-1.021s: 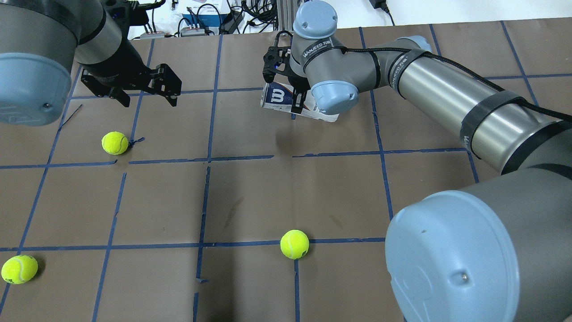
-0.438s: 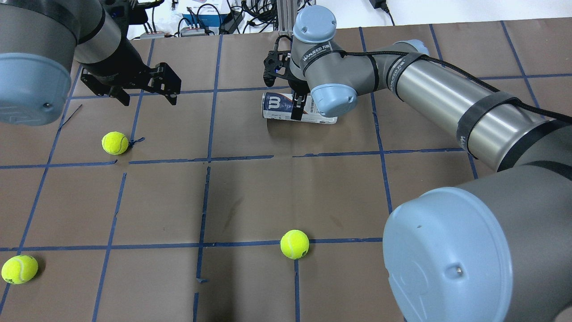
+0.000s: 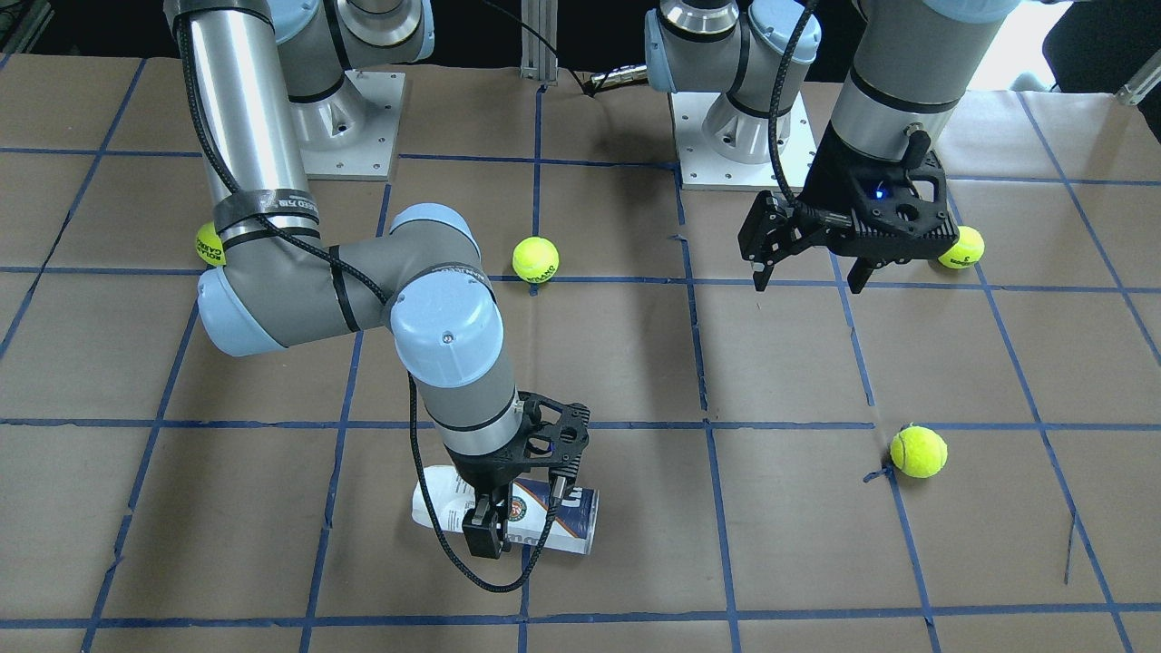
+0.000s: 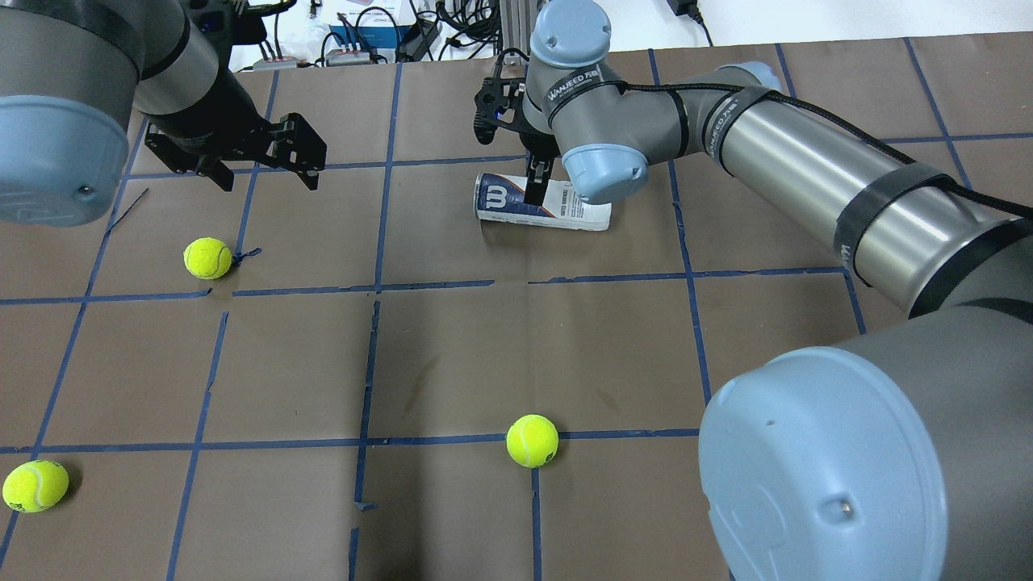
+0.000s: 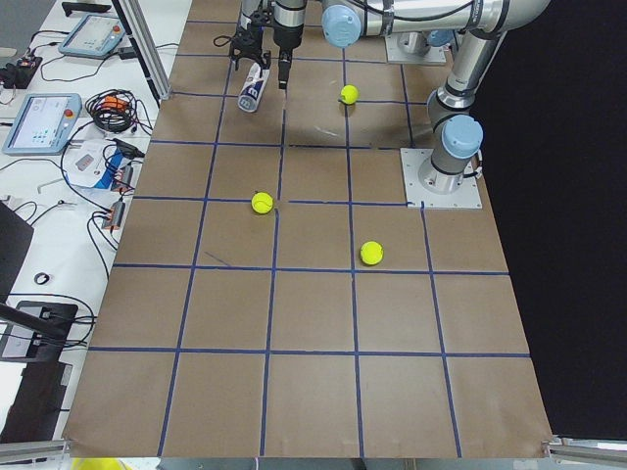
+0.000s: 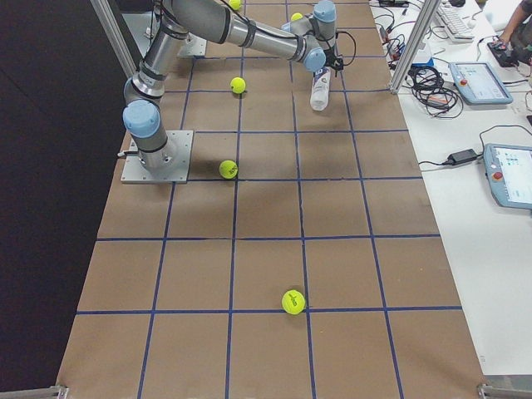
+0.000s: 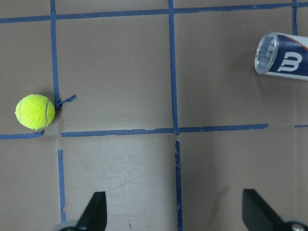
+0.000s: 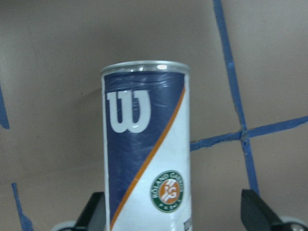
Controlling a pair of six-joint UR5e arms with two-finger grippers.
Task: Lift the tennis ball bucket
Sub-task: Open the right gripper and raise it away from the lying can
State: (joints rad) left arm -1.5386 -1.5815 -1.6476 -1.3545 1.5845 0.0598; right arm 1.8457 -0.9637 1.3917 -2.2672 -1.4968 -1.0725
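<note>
The tennis ball bucket (image 4: pixel 494 196) lies on its side on the brown table, at the far middle; navy label, white "W", orange stripe. It also shows in the front view (image 3: pixel 571 517) and the left wrist view (image 7: pixel 284 60). My right gripper (image 4: pixel 529 173) hangs over its middle, jaws open and straddling it (image 3: pixel 524 519). In the right wrist view the bucket (image 8: pixel 144 144) sits against the left finger with a clear gap to the right finger (image 8: pixel 257 214). My left gripper (image 4: pixel 269 179) is open and empty, above the table at the far left.
Yellow-green tennis balls lie loose on the table: one below the left gripper (image 4: pixel 207 257), one at the near middle (image 4: pixel 532 440), one at the near left (image 4: pixel 35 486). Cables and devices lie beyond the table's far edge (image 4: pixel 355 40).
The bucket has come down from a raised, tilted pose and now lies flat on the table, a little nearer the robot. The right wrist has shifted slightly. The left arm has not moved.
</note>
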